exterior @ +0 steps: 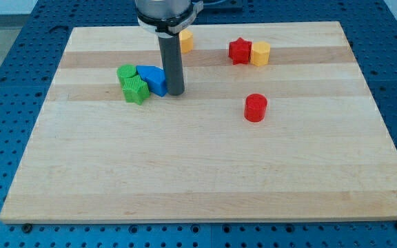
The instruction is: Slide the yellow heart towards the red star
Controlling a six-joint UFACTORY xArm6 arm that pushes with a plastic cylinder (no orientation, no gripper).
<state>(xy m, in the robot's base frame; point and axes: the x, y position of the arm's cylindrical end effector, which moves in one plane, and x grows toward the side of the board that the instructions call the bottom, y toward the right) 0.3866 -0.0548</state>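
Yellow heart (185, 41) behind rod, my tip (176, 92) beside blue block (153, 78)

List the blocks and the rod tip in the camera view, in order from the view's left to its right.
Green blocks → blue blocks → my tip → yellow heart, partly behind the rod → red star → red cylinder → yellow hexagonal block.

My tip (176, 93) touches the blue block (152, 78) at its 3 o'clock. The yellow heart (185, 41) sits at 12, the red star (239, 51) at 2.
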